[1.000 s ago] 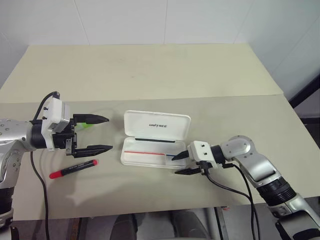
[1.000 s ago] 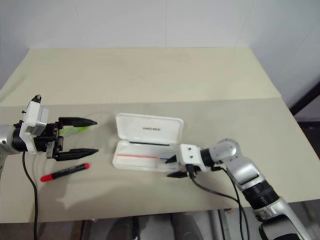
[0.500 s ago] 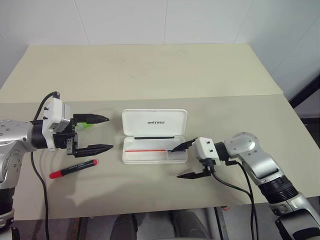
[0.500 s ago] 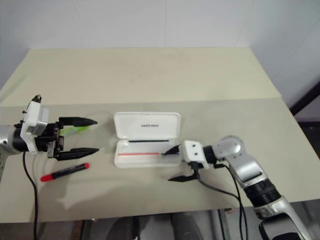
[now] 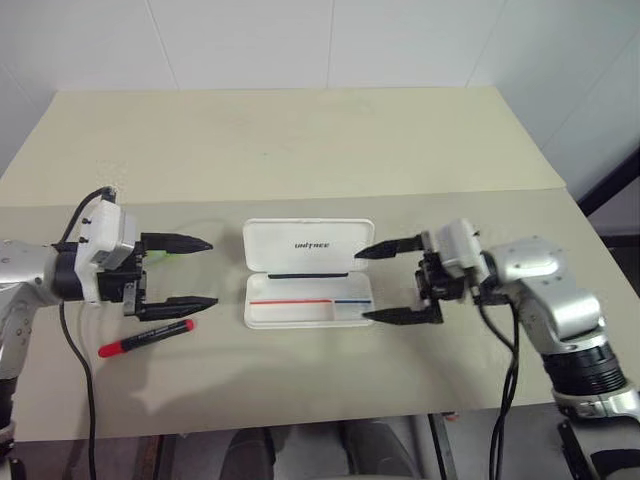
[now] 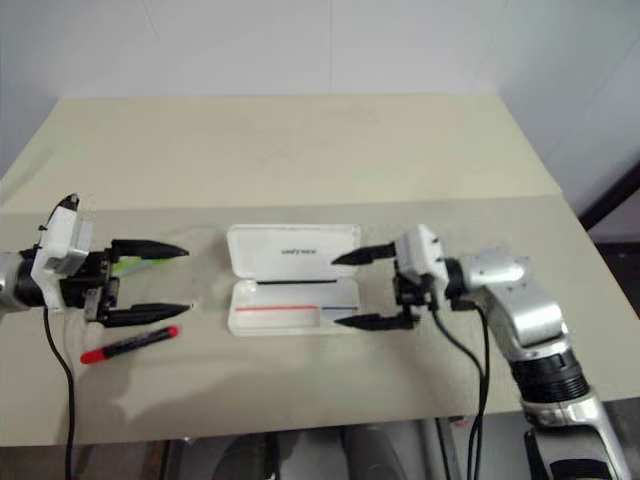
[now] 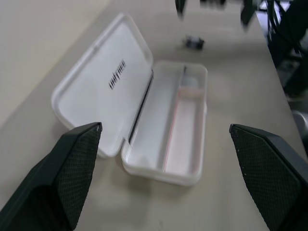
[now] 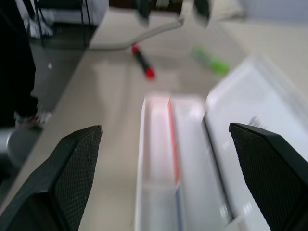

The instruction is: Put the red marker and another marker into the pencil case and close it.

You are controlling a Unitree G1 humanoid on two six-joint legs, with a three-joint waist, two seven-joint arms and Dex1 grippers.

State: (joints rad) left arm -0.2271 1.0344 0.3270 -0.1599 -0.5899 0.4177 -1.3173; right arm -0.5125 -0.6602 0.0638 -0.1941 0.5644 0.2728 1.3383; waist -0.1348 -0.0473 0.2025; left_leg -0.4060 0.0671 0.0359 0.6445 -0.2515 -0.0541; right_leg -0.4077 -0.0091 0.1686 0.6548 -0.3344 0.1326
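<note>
From the head camera, a beige table [image 5: 300,140] fills the scene, and the white pencil case [image 5: 308,273] lies open at its middle, lid flat toward the far side, tray nearer the robot with a thin red and a thin blue item lying in it. The left gripper [image 5: 178,272] hovers to the left of the case, its two black fingers spread wide and holding nothing. The red marker [image 5: 146,338] lies on the table just below that gripper's lower finger, and the light green marker [image 5: 172,250] peeks out behind its upper finger. The right gripper [image 5: 390,283] hovers at the case's right end, fingers likewise wide apart and empty, tips pointing toward the case. In the left wrist view, the open pencil case [image 7: 144,96] sits between that gripper's two spread fingers [image 7: 62,173], with lettering visible on the lid. In the right wrist view, the case tray [image 8: 168,159] lies close ahead, with the red marker [image 8: 143,61] and the green marker [image 8: 211,59] resting on the table beyond it.
</note>
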